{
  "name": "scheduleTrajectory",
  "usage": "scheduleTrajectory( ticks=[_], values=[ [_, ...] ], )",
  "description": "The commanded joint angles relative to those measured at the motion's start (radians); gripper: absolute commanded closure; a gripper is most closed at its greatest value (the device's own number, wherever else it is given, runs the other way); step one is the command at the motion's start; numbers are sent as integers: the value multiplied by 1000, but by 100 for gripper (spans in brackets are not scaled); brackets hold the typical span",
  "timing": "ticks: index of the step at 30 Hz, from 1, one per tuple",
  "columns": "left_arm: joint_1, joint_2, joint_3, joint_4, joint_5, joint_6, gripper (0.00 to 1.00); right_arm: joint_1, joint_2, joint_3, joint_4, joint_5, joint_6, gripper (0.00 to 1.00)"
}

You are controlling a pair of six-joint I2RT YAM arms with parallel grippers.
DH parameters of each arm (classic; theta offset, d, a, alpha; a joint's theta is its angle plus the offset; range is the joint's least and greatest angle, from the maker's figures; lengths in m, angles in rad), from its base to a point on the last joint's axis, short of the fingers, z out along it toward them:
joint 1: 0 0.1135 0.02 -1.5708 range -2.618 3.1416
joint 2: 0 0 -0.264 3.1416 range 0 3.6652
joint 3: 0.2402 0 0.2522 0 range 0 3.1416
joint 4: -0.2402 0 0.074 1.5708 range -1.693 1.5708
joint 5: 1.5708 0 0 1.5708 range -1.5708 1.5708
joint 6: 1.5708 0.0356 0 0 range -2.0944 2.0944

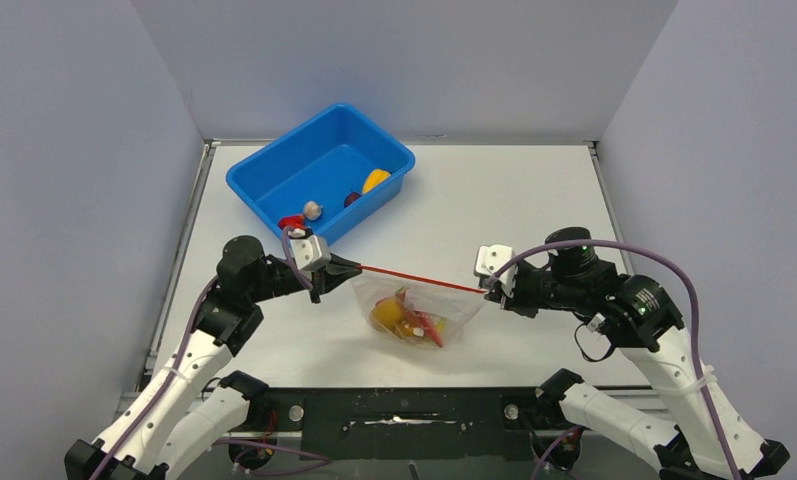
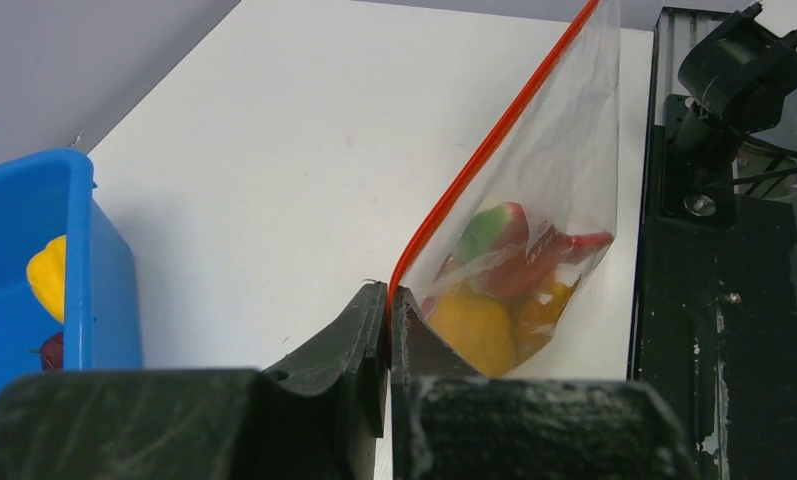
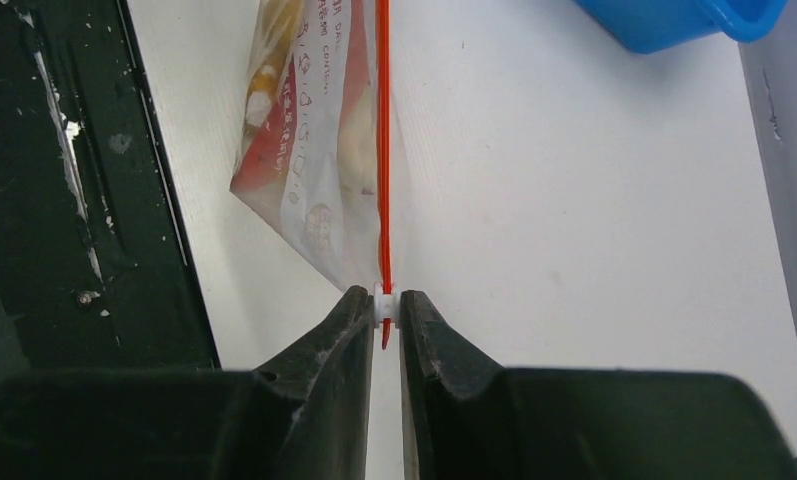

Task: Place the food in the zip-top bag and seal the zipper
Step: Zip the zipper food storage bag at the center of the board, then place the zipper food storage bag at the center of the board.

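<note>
Left gripper (image 1: 357, 267): jaws pressed almost together, only a hairline gap in the left wrist view (image 2: 389, 292), pinching the left end of the zipper (image 1: 419, 278).
Right gripper (image 1: 487, 290): jaws nearly closed on the zipper's other end; in the right wrist view (image 3: 385, 300) a small white slider tab (image 3: 383, 302) sits squeezed between the two fingers.
Zipper: thin red-orange strip drawn taut in a straight line from one gripper to the other, running away from each wrist camera (image 2: 494, 135) (image 3: 383, 150). It reads as a single line; whether it is pressed shut along its whole length I cannot tell.
Zip-top bag (image 1: 414, 315): clear and floppy, between the two grippers, hanging from the strip on the side nearer the arm bases (image 2: 564, 150) (image 3: 314, 120). Whether its bottom rests on the table (image 1: 504, 200) I cannot tell.
Food in the bag (image 1: 404, 318): a cluster in the bag's lower part; the left wrist view shows a yellow-orange lump (image 2: 479, 325), a red piece (image 2: 574, 243) and a piece with green on it (image 2: 489, 228).
Blue tub (image 1: 314, 170): at the far left of the table, well apart from the bag, just beyond the left gripper (image 2: 94, 270) (image 3: 674, 20).
Tub contents: a yellow piece (image 1: 376, 180), a dark piece (image 1: 352, 199), a pale rounded piece (image 1: 313, 209) and a red piece (image 1: 292, 221), along the near wall.
Black rail (image 1: 404, 405): along the near table edge, between the arm bases.
</note>
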Motion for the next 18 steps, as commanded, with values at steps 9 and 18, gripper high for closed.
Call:
scheduleTrajectory(
  ticks=[9, 18],
  values=[
    [22, -44, 9, 50, 54, -117, 100, -11, -90, 39, 63, -200, 308, 100],
    [21, -39, 32, -53, -124, -158, 57, -12, -86, -180, 427, 8, 594, 100]
  ],
)
